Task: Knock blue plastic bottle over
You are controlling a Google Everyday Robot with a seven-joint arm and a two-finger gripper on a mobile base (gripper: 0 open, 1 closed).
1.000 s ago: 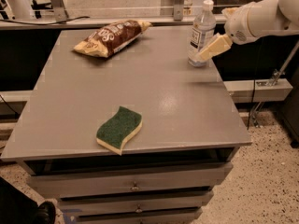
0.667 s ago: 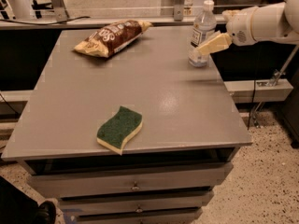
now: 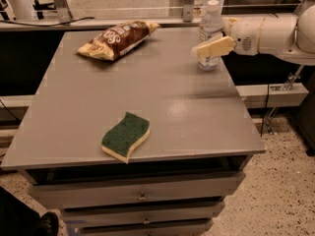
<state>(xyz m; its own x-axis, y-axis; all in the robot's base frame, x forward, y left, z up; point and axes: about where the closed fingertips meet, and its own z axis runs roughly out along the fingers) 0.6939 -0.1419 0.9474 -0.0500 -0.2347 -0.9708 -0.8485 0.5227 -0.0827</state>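
Change: the gripper [image 3: 203, 50] is sitting further left than a second ago. Its cream part was slanting down at the right flank of the blue plastic bottle [image 3: 211, 26]; now it is lying nearly level across the bottle's front at about mid-height, with its tip poking past the bottle's left edge.
Bottle: it is standing upright on its base near the far right corner of the surface [image 3: 197, 112], white cap on top. Its top is showing a slight shift left from its earlier spot, as it starts to tip.
Jaws: I cannot tell whether they are spread or pressed together; only one cream part is showing, overlapping the bottle.
Contact: the gripper is appearing to touch the bottle, or is just beside it; the overlap is hiding the exact relation.
Meaning: judging from this, the sweep is getting under way but the knock is not yet done. The push is arriving at mid-height, which should be tipping rather than sliding the bottle.
Arm: the white arm [image 3: 268, 33] is reaching in from the right, nearly level.
Surface: a grey top is carrying a brown chip bag [image 3: 115, 39] at far left and a green sponge [image 3: 126, 135] near the front edge, both well apart from the bottle.
Below: drawers [image 3: 141, 196] are showing under the top.
Room: speckled floor [image 3: 280, 181] at right; a rail [image 3: 123, 21] is running behind the far edge.
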